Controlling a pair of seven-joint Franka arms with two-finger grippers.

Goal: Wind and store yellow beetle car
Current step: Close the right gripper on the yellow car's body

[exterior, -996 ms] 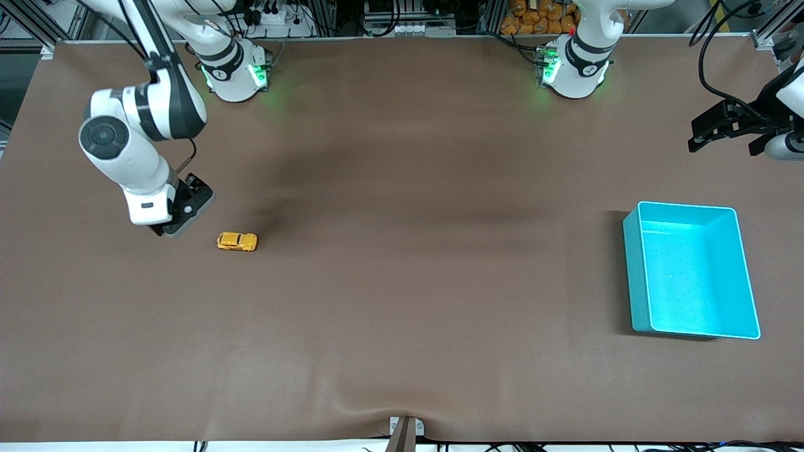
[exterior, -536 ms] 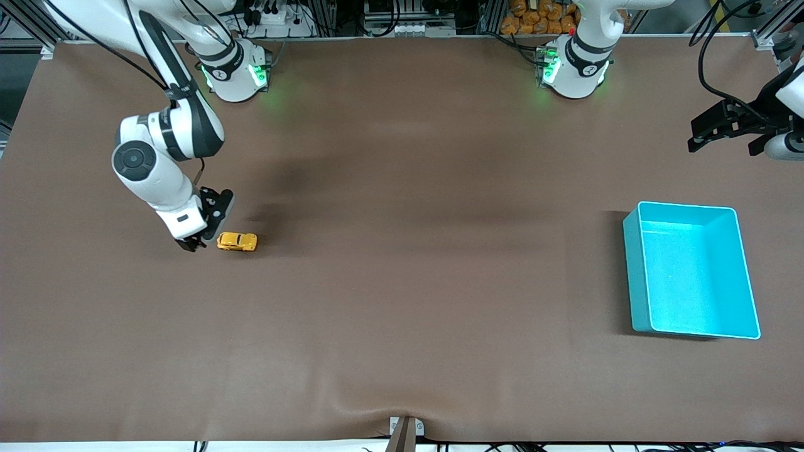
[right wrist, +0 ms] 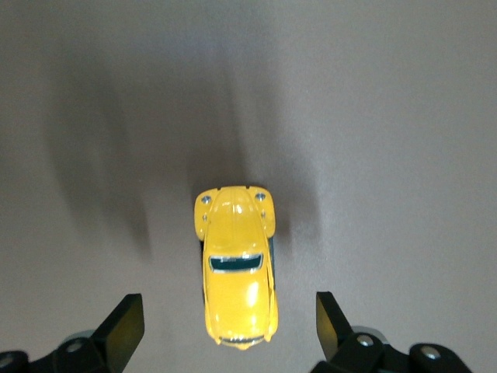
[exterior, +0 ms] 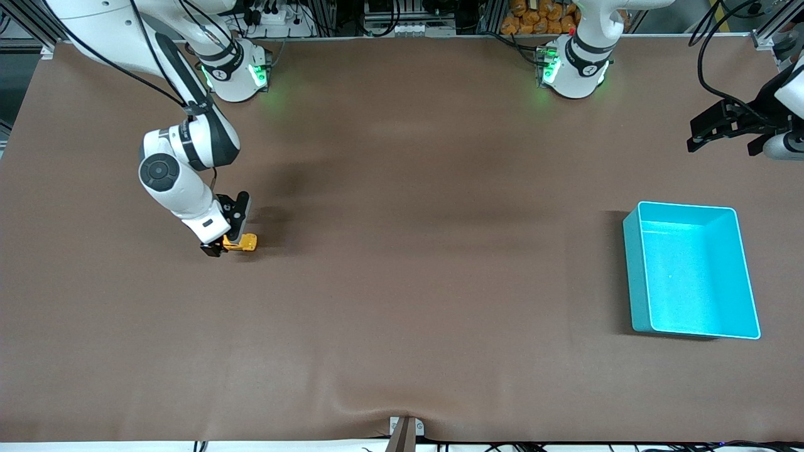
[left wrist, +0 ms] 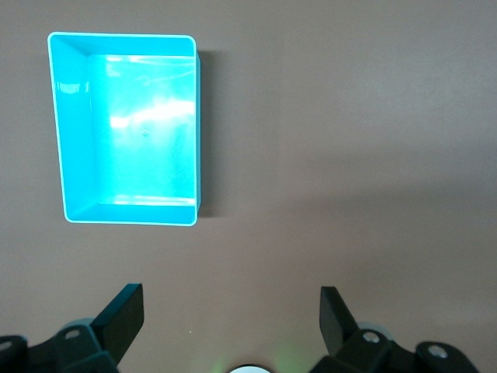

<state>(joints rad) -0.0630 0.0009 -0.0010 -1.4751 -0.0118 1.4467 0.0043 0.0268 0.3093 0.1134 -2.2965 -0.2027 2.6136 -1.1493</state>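
Car [exterior: 246,242] toward right arm's end, bin [exterior: 634,270] toward left arm's end

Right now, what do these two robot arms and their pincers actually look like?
Both arms are glossy white with rounded segments and dark grey bands at the joints; green lights glow on their bases. Black cables trail along them. The right gripper and the left gripper are black, each with two flat, wedge-shaped fingers. I can read no lettering.
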